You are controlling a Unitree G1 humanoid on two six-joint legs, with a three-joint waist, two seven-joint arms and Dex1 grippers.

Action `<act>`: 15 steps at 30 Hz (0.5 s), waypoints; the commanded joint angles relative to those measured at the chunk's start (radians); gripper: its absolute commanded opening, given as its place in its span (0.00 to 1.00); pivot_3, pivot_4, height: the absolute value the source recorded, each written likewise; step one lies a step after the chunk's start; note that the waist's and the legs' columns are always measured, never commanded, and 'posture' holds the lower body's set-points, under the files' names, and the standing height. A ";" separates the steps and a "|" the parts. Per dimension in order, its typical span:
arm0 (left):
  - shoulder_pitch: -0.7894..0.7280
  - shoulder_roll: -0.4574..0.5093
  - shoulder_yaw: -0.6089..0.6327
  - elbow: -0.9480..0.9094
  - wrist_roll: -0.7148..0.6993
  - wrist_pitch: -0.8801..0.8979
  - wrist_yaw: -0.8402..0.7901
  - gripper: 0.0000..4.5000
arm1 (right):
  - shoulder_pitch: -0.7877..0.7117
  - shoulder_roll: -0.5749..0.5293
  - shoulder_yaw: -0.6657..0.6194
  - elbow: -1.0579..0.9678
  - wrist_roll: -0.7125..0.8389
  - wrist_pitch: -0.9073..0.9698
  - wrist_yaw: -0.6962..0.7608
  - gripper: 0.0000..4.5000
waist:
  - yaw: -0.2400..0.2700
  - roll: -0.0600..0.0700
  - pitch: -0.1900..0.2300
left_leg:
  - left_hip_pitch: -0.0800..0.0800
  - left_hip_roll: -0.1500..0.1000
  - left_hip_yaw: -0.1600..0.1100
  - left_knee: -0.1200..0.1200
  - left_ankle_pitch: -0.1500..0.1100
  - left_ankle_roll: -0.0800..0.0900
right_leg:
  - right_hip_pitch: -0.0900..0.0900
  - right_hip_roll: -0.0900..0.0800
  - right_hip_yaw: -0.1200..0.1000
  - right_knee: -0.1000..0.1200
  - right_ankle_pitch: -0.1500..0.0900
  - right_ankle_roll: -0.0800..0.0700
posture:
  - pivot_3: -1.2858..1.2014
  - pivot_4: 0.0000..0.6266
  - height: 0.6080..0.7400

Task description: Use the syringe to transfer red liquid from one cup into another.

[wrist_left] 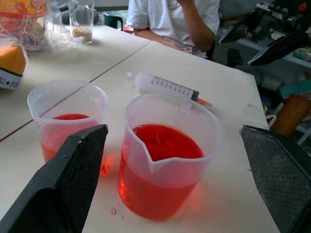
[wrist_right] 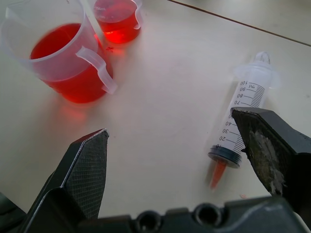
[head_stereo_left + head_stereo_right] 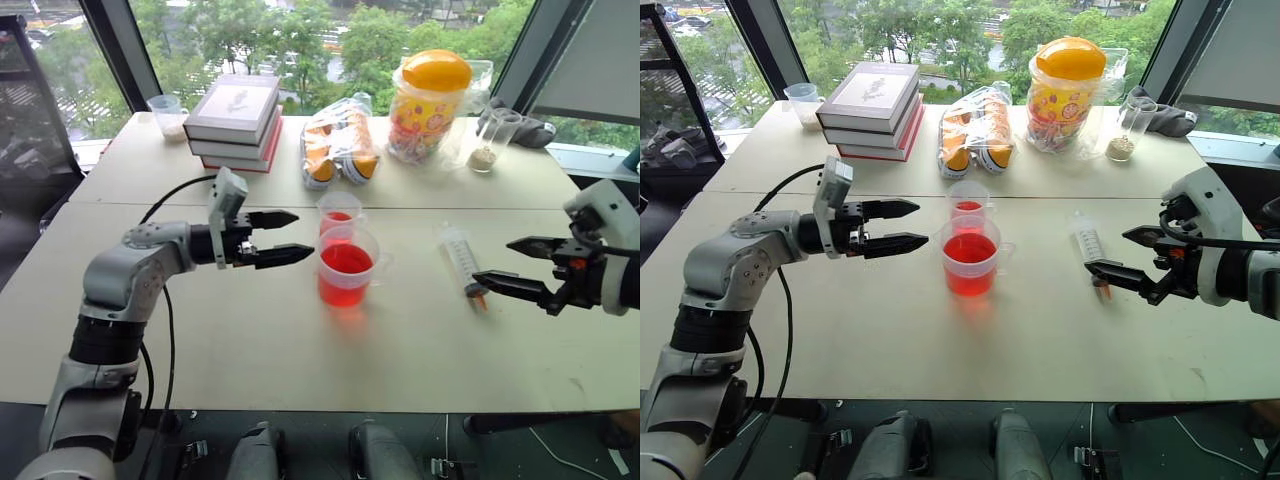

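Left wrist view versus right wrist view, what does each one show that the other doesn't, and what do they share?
The left wrist view alone has a seated person, a glass of powder and the right gripper, open. The right wrist view alone has the beaker's handle and the syringe's scale numbers. Both share the beaker, the narrower cup, both holding red liquid, and the syringe lying on the table.

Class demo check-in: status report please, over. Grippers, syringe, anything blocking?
Left gripper open beside beaker. Right gripper open, empty, over syringe lying on table. Nothing in the way.
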 commanded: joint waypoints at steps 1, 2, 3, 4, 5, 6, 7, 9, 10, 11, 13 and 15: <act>-0.025 0.000 0.017 -0.007 -0.008 -0.026 -0.007 1.00 | -0.019 -0.023 -0.031 0.000 0.009 -0.006 -0.007 0.98 | -0.001 0.000 0.000 | 0.000 0.000 0.000 0.000 0.000 0.000 | 0.000 0.000 0.000 0.000 0.000 0.000 | 0.52 0.24 1.00; -0.023 -0.002 0.019 -0.010 -0.010 -0.027 -0.006 1.00 | -0.021 -0.024 -0.029 0.002 0.007 -0.011 -0.008 0.98 | -0.001 0.000 0.000 | 0.000 0.000 0.000 0.000 0.000 0.000 | 0.000 0.000 0.000 0.000 0.000 0.000 | 0.52 0.24 1.00; -0.024 -0.004 0.024 -0.013 -0.019 -0.020 -0.004 1.00 | -0.023 -0.024 -0.025 0.005 0.006 -0.015 -0.009 0.98 | -0.001 0.000 0.000 | 0.000 0.000 0.000 0.000 0.000 0.000 | 0.000 0.000 0.000 0.000 0.000 0.000 | 0.52 0.24 1.00; -0.027 -0.007 0.028 -0.015 -0.024 -0.016 0.001 1.00 | -0.028 -0.022 -0.017 0.013 0.002 -0.022 -0.013 0.98 | -0.001 0.000 0.000 | 0.000 0.000 -0.001 0.000 0.000 0.000 | 0.000 0.000 0.000 0.000 0.000 0.000 | 0.52 0.24 1.00; -0.029 -0.008 0.031 -0.016 -0.027 -0.014 0.004 1.00 | -0.032 -0.020 -0.011 0.018 0.000 -0.025 -0.016 0.98 | 0.000 0.000 0.000 | 0.000 0.000 -0.001 0.000 0.000 0.000 | 0.000 0.000 0.000 0.000 0.000 0.000 | 0.52 0.24 1.00; -0.032 -0.008 0.032 -0.017 -0.030 -0.012 0.004 1.00 | -0.037 -0.018 -0.002 0.023 -0.003 -0.029 -0.020 0.98 | 0.000 0.000 0.000 | 0.000 0.000 -0.001 0.000 0.000 0.000 | 0.000 0.000 0.000 0.000 0.000 0.000 | 0.52 0.24 1.00; -0.034 -0.008 0.032 -0.018 -0.030 -0.011 0.003 1.00 | -0.040 -0.017 0.005 0.027 -0.005 -0.032 -0.023 0.98 | 0.000 0.000 0.000 | 0.000 0.000 -0.001 0.000 0.000 0.000 | 0.000 0.000 0.000 0.000 0.000 0.000 | 0.52 0.24 1.00; -0.038 -0.004 0.028 -0.009 -0.022 -0.020 -0.007 1.00 | -0.057 -0.019 0.030 0.039 -0.001 -0.017 -0.036 0.98 | 0.000 0.000 0.000 | 0.000 0.000 -0.001 0.000 0.000 0.000 | 0.000 0.000 0.000 0.000 0.000 0.000 | 0.52 0.24 1.00; -0.040 -0.001 0.024 -0.003 -0.016 -0.028 -0.012 1.00 | -0.066 -0.021 0.043 0.044 0.000 -0.009 -0.043 0.98 | -0.001 0.000 0.000 | 0.000 0.000 -0.002 0.000 0.000 0.000 | 0.000 0.000 0.000 0.000 0.000 0.000 | 0.52 0.24 1.00; -0.044 -0.002 0.019 0.004 -0.009 -0.037 -0.015 1.00 | -0.072 -0.032 0.063 0.054 -0.007 -0.008 -0.045 0.98 | -0.001 0.000 0.000 | 0.000 0.000 -0.002 0.000 0.000 0.000 | 0.000 0.000 0.000 0.000 0.000 0.000 | 0.52 0.24 1.00; -0.049 -0.003 0.015 0.013 -0.001 -0.047 -0.019 1.00 | -0.086 -0.043 0.090 0.067 -0.016 -0.011 -0.051 0.98 | -0.001 0.000 0.000 | 0.000 0.000 -0.002 0.000 0.000 0.000 | 0.000 0.000 0.000 0.000 0.000 0.000 | 0.52 0.24 1.00; -0.060 -0.012 0.006 0.022 0.009 -0.062 -0.019 1.00 | -0.113 -0.046 0.121 0.101 -0.028 -0.014 -0.064 0.98 | -0.001 0.000 0.000 | 0.000 0.000 -0.002 0.000 0.000 0.000 | 0.000 0.000 0.000 0.000 0.000 0.000 | 0.52 0.24 1.00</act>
